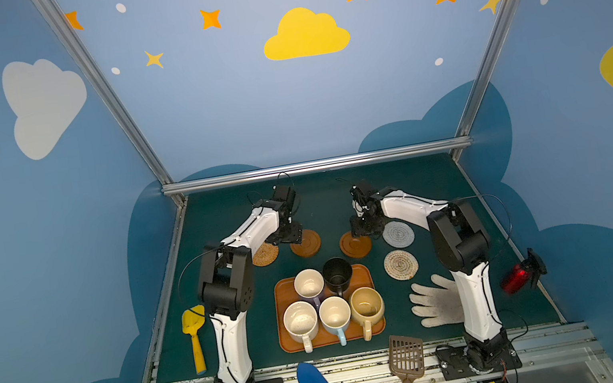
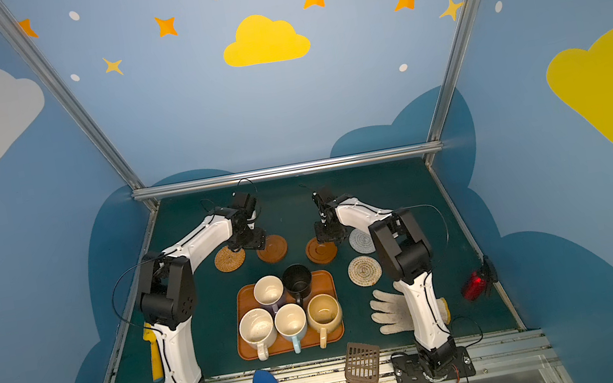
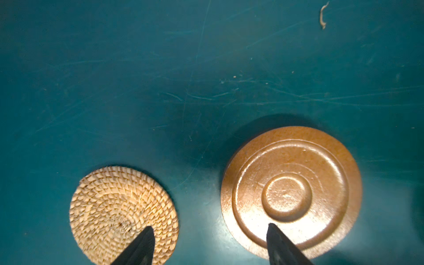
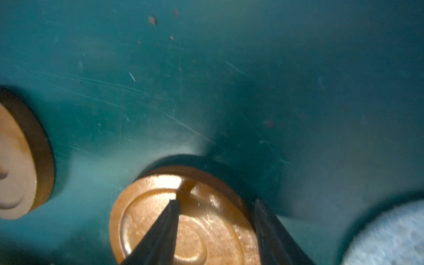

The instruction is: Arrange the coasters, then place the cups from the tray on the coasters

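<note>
Your left gripper [image 3: 210, 226] hung wide, empty, over the rattan coaster [image 3: 119, 206] and a wooden coaster [image 3: 291, 190]; your right gripper [image 4: 215, 200] straddled the second wooden coaster [image 4: 206, 229] at its rim; whether it gripped was unclear.

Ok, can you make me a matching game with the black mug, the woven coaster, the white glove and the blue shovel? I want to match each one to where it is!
Things:
1. black mug
2. rattan coaster
3. white glove
4. blue shovel

Places:
A. partly under the right arm
B. on the tray
C. on the metal rail at the front
D. on the green table, at the left end of the coaster row

Pairs: 1-B, 2-D, 3-A, 4-C
</note>
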`<action>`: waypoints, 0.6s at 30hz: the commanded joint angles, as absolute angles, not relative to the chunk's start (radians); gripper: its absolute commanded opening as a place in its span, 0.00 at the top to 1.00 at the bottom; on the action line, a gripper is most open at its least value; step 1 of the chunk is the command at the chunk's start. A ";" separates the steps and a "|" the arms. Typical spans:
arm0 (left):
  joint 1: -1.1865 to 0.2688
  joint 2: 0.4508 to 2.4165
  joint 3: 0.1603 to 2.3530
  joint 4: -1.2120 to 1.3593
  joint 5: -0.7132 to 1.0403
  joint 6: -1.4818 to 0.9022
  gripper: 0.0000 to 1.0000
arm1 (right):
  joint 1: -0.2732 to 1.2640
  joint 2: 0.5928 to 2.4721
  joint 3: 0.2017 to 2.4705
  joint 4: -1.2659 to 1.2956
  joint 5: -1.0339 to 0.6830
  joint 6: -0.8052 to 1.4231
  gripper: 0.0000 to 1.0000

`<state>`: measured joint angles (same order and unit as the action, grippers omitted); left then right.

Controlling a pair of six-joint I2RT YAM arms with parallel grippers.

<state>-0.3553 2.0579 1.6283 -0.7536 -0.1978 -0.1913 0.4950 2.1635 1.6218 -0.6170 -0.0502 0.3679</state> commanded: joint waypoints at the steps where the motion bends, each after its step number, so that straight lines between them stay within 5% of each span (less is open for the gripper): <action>1: -0.352 2.014 1.630 -0.774 -0.186 -0.205 0.23 | 0.503 2.221 1.637 -0.636 -0.025 0.381 0.48; 13: -0.354 1.944 1.638 -0.776 -0.131 -0.222 0.23 | 0.502 2.068 1.501 -0.593 -0.006 0.359 0.39; 18: -0.356 1.944 1.643 -0.779 -0.124 -0.222 0.22 | 0.500 2.095 1.487 -0.587 -0.013 0.363 0.47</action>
<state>-0.3553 1.9617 1.6295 -0.7597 -0.1452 -0.2138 0.5026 2.0880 1.5013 -0.5766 -0.0128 0.3599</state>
